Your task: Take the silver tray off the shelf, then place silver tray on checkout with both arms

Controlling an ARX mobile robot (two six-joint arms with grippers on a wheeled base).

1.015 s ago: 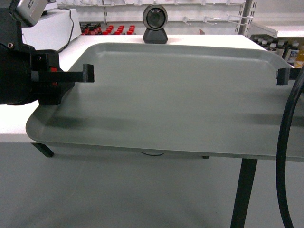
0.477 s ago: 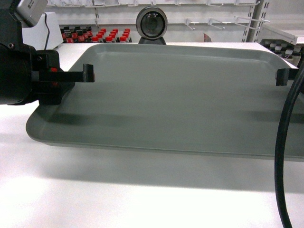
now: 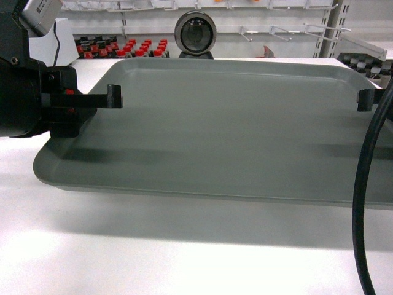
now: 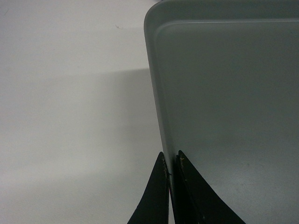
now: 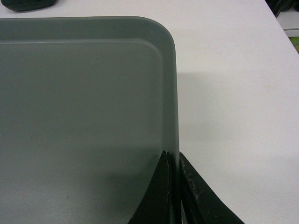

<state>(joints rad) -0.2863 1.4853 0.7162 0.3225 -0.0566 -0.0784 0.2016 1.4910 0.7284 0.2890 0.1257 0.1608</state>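
**Tray carried over the checkout table, not yet set down**

A big dull grey-silver tray (image 3: 233, 129) hangs level in front of me, held at both short ends by the robot's two black arms. The left hand (image 4: 171, 161) is pinched tight on the tray's left rim: one thin black finger sits outside the lip, the other inside, w/ no gap showing. The right hand (image 5: 174, 158) does the same on the right rim, closed onto the edge. Both grips sit partway along the sides, not at the corners.

Where the tray is: above the white checkout table (image 3: 184, 258). A soft dark shadow lies on the table under the tray's near edge, and in the wrist views shade spreads out beside the rim, so I judge it's hovering a bit above the surface, not resting. Can't tell exactly how high.

Progress, as I read it: the tray is off the shelf and already over the table, so the lift and carry look done. Left to do: lower it flat, open both hands, pull the arms away.

Around it: a black round-headed scanner (image 3: 195, 34) stands on the table just beyond the tray's far edge, close enough to watch if the tray goes further fwd. Behind that, white store shelving w/ rows of red-capped bottles (image 3: 129, 48). A thick black cable (image 3: 363, 203) droops across the right of the head view, in front of the tray. Table under the tray looks bare.
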